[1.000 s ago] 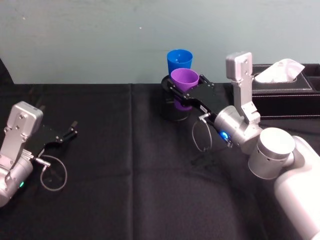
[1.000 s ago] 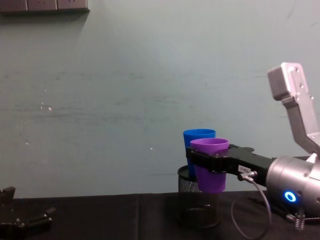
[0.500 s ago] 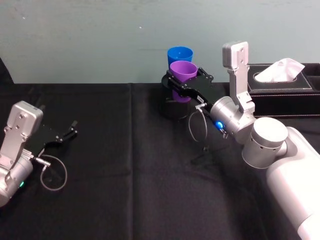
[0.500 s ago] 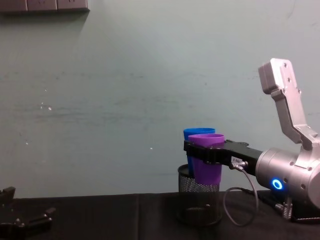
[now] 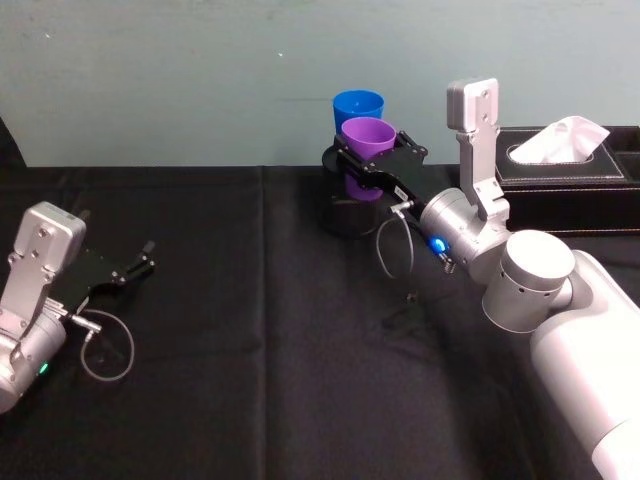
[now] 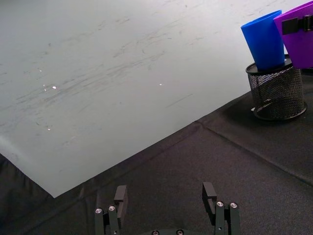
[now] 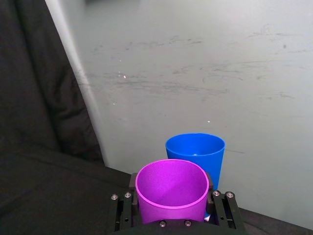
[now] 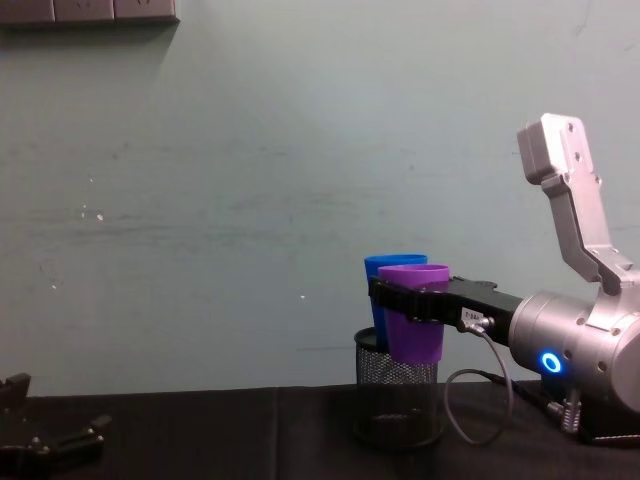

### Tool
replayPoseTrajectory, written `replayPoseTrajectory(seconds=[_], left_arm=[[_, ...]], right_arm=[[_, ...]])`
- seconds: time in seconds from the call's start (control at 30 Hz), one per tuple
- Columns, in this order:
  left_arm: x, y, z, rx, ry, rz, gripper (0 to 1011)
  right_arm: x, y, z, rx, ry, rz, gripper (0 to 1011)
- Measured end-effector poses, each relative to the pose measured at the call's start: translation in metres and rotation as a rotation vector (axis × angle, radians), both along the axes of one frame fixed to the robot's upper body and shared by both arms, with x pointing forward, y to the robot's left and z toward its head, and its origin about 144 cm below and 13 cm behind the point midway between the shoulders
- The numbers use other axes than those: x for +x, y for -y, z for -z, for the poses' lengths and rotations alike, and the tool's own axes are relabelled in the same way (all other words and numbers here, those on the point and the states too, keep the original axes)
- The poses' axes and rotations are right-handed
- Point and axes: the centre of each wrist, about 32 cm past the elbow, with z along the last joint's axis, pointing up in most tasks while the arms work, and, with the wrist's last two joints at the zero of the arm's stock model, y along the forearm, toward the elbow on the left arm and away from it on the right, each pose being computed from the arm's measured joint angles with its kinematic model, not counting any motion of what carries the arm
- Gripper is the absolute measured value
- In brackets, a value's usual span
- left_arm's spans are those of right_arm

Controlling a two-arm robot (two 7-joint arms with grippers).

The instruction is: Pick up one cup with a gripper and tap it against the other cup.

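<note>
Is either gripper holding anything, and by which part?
The right gripper holds the purple cup, clamped on opposite sides of its upper wall just below the rim, beside the blue cup. The left gripper is open and empty.

R gripper (image 7: 172, 208) jaws clamp purple cup (image 7: 172, 188) on both sides; cup upright, mouth twd cam. Blue cup (image 7: 196, 151) just behind, partly hidden; contact can't tell. Pale wall (image 7: 195, 58) behind.
</note>
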Motion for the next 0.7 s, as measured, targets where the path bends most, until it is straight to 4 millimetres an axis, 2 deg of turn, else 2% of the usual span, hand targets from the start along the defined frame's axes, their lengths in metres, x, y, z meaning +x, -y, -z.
replayPoseTrajectory(seconds=[0.7], left_arm=[[0.0,0.0,-0.0001,0.0,0.0,0.0,1000]], right_arm=[[-0.0001,0.0001,0.0002,-0.001,0.001,-0.001,735]])
